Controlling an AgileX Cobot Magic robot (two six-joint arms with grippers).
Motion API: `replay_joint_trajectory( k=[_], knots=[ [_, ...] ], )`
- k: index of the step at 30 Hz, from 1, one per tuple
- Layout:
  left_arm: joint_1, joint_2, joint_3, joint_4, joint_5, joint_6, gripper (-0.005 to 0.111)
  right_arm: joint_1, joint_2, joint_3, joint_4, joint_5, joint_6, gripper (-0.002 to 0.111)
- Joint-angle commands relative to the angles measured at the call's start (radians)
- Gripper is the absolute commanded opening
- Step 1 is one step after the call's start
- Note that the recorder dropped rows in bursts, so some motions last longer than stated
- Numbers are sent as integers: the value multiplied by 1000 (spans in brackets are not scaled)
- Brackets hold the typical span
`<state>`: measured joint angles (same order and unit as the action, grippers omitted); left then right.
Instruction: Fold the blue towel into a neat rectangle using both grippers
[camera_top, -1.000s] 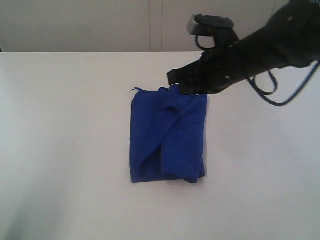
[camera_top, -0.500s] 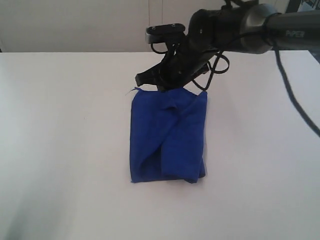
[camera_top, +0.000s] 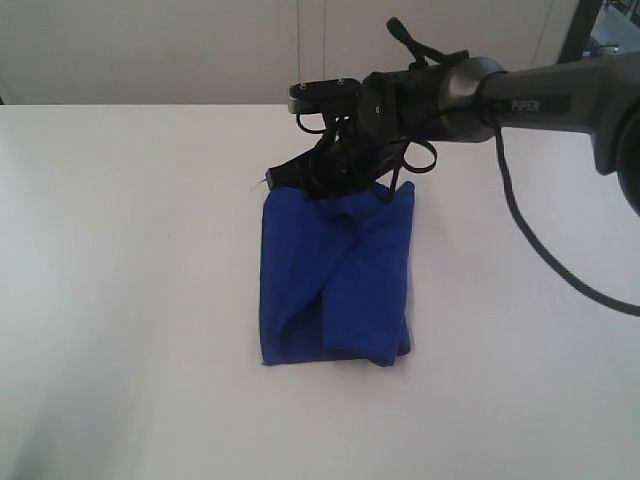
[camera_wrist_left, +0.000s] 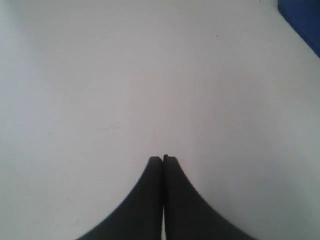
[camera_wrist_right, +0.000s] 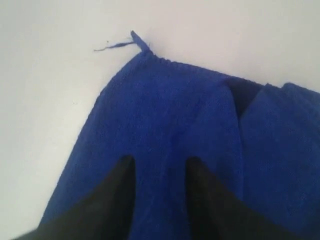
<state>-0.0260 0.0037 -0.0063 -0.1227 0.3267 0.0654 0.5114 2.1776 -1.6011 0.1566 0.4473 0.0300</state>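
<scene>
- Towel (camera_top: 335, 285) is lying on the white table (camera_top: 120, 250), bundled into a rough upright block. The upper flap is crossing it at a slant and the edges are not lining up.
- Its long axis is running from the thread corner's end to the opposite short end, which is sitting nearer the exterior camera.
- Right gripper (camera_top: 305, 183) is hanging over the towel's thread end, just inside the corner where the loose thread (camera_wrist_right: 112, 46) is sticking out.
- Its jaws are standing apart, a moderate gap, with blue cloth showing between and beneath the fingers (camera_wrist_right: 120, 185). They are pinching nothing. I cannot tell whether the tips are touching the cloth.
- The towel is stretching away beneath this gripper, so any grab looks likely to land on that short edge.
- Left gripper (camera_wrist_left: 163, 162) is closed tight and empty over bare table, well off the towel. Only a sliver of blue is showing at the edge of its view.
- The right arm is clearly the nearer one. The left would be needing to travel in before sharing a fold.
- Judgement: the fold is looking partway done, with tidying remaining.
</scene>
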Motion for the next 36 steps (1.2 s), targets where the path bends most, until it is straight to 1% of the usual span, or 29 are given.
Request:
replay_joint_trajectory(
  k=[1,7,9,11,15,16,21,23,26,28,36],
  knots=[
    [3,-4,6,3,6,2,0,6,26,-4,-5,-26,21,33],
    [3,-4,6,3,6,2,0,6,47,-4,-5,-52,25,33],
    [3,-4,6,3,6,2,0,6,57,-4,-10,-49,25,32],
    [3,-4,6,3,6,2,0,6,59,-4,-12,-43,25,25],
    [3,-4,6,3,6,2,0,6,57,-4,-14,-51,25,4],
    [3,-4,6,3,6,2,0,6,55,-6,-14,-53,25,0],
    [3,-4,6,3,6,2,0,6,22,-6,-30,-45,25,0],
    [3,-4,6,3,6,2,0,6,-7,-6,-51,-5,25,0],
    [3,-4,6,3,6,2,0,-5,-59,-6,-106,109,17,0],
    [3,-4,6,3,6,2,0,-27,-88,-3,-140,178,17,0],
    [3,-4,6,3,6,2,0,-182,-122,-3,-157,271,-7,0]
  ],
)
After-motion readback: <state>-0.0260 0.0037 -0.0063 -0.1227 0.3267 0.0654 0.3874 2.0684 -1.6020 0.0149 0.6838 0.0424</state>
